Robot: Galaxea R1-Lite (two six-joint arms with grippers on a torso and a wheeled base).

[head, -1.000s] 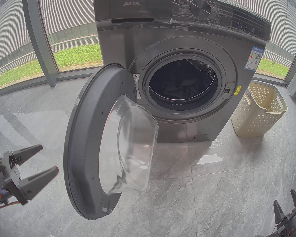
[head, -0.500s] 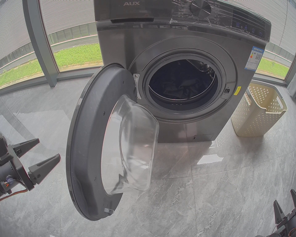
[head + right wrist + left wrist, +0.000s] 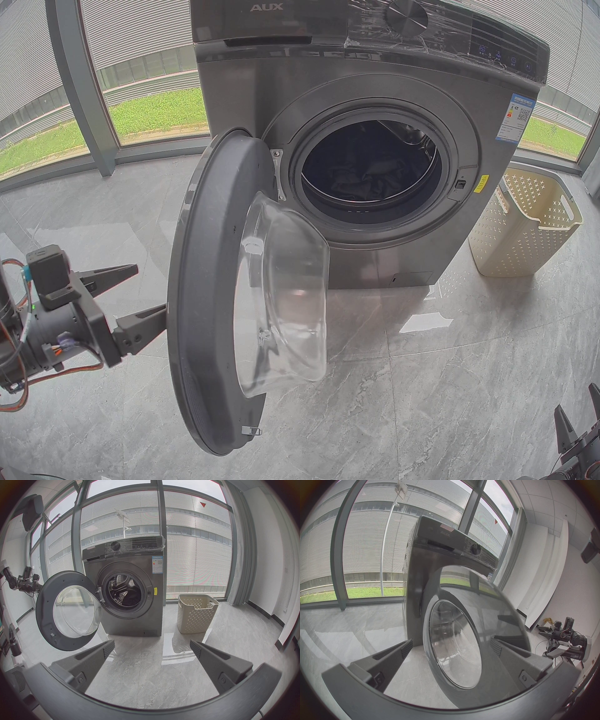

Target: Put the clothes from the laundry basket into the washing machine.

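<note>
Clothes (image 3: 365, 169), dark, lie in the drum of the washing machine (image 3: 250, 94). The left gripper (image 3: 149, 290), fingers spread and empty, sits at the outer face of the half-open door (image 3: 206, 300), where a fingertip could skid off the curve or the door could rebound unlatched. The laundry basket (image 3: 519, 244) stands just beside the machine, and the right gripper (image 3: 151, 642), likewise spread, hangs well apart.

Glossy grey stone-look tiles cover the floor (image 3: 437, 387) and mirror the daylight. Tall windows (image 3: 150, 69) with thick grey frames (image 3: 84, 87) look out on a strip of grass (image 3: 156, 112) and a building (image 3: 200, 542) clad in horizontal slats. A grey curtain (image 3: 247, 552) hangs beside a white wall (image 3: 268, 573).
</note>
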